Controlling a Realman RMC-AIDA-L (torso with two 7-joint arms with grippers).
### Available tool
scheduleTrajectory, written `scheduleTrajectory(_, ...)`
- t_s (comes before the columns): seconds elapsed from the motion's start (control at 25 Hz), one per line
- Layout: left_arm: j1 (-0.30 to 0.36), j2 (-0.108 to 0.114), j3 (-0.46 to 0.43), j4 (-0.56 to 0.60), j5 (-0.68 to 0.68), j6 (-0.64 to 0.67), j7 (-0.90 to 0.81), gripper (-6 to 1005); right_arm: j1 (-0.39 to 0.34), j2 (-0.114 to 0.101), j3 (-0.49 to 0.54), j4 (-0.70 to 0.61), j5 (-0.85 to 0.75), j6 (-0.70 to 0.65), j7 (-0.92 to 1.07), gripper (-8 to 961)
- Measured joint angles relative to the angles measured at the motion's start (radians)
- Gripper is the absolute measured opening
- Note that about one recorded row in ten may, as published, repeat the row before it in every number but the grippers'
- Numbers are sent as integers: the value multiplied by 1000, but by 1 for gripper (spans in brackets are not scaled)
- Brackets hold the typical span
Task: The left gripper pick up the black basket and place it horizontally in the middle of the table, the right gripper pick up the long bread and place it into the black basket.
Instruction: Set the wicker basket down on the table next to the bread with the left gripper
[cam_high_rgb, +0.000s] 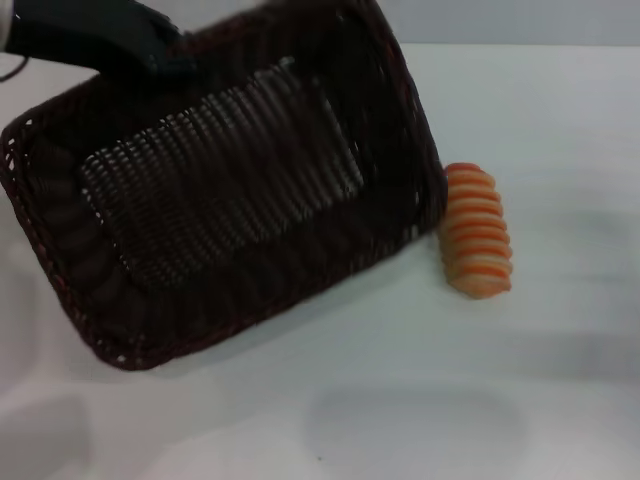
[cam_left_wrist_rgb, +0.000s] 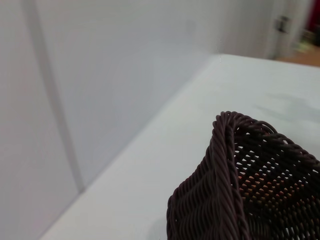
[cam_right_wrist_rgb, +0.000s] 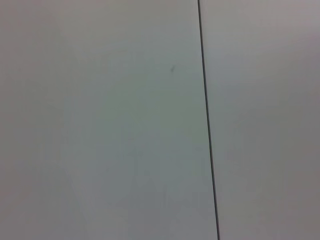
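Head view shows the left gripper (cam_high_rgb: 165, 55), its fingers' state impossible to tell, at the tilted dark woven wicker basket's (cam_high_rgb: 240, 290) far rim, beside the striped oblong loaf (cam_high_rgb: 478, 232) on the white bench (cam_high_rgb: 560, 380).

Soft, even light; the black basket (cam_high_rgb: 230, 190) blurs, with faint table (cam_high_rgb: 560, 380) shadows.

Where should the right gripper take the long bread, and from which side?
Probably from above, closing across the middle of the long bread, on its narrow sides. It lies flat on the table, its left side close against the black basket, its right side free.
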Motion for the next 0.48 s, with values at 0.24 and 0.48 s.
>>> scheduleTrajectory(0.24,-42,-3,70,25,6,-94,86,193,-20,1,-2,6,0,-16,0,643)
scheduleTrajectory(0.48,-100,-1,189,74,39,-138,134,194,-33,2,-4,7,0,-21,0,643)
